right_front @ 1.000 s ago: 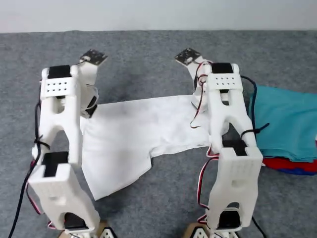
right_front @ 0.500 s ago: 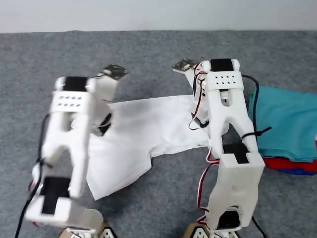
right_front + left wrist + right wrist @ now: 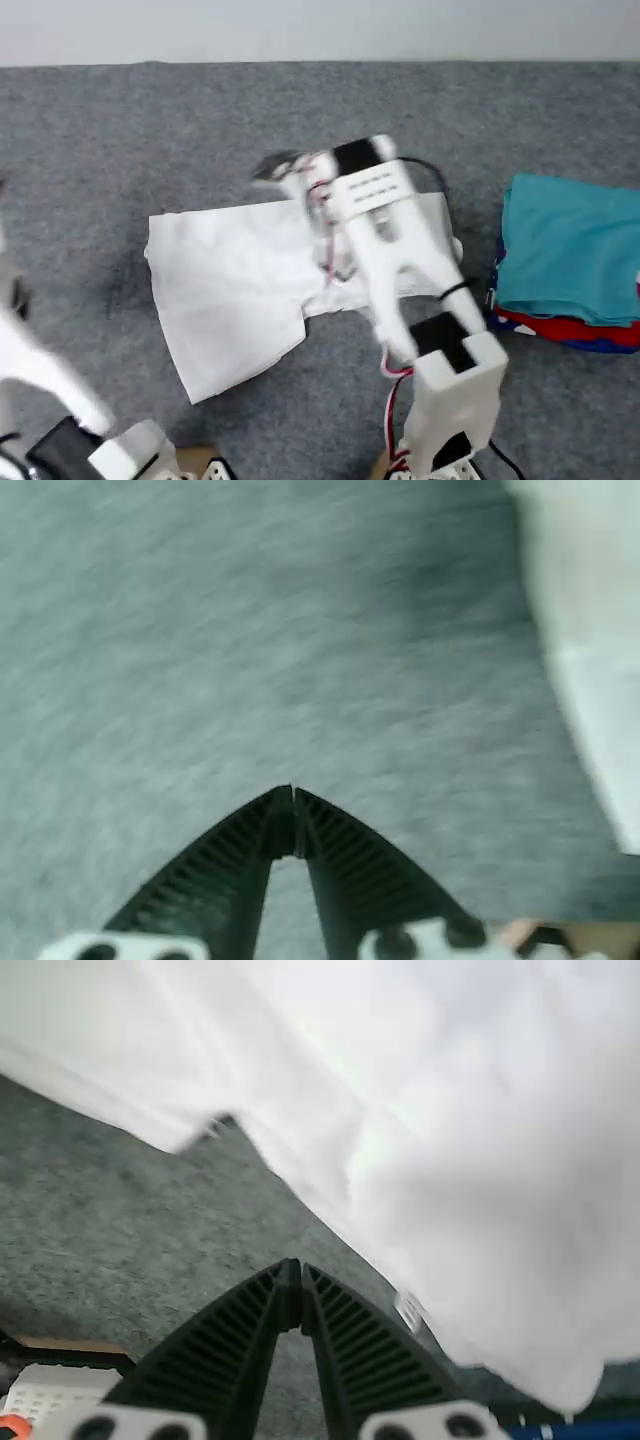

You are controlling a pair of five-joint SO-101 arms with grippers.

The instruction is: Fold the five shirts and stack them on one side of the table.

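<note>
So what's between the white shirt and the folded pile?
Only a bare strip of grey table cover separates the white shirt and the pile, in the high view.

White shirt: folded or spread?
Partly folded: the white shirt lies flat in an irregular shape on the gray table, beside the folded stack.

A grey, felt-like covering (image 3: 200, 120) is lying over the whole worktop, reaching from the near edge to the far edge and out to both sides. A pale wall (image 3: 320, 30) is rising just behind the far edge. At the near edge, what may be a tan board (image 3: 208, 466) is peeking out.
</note>
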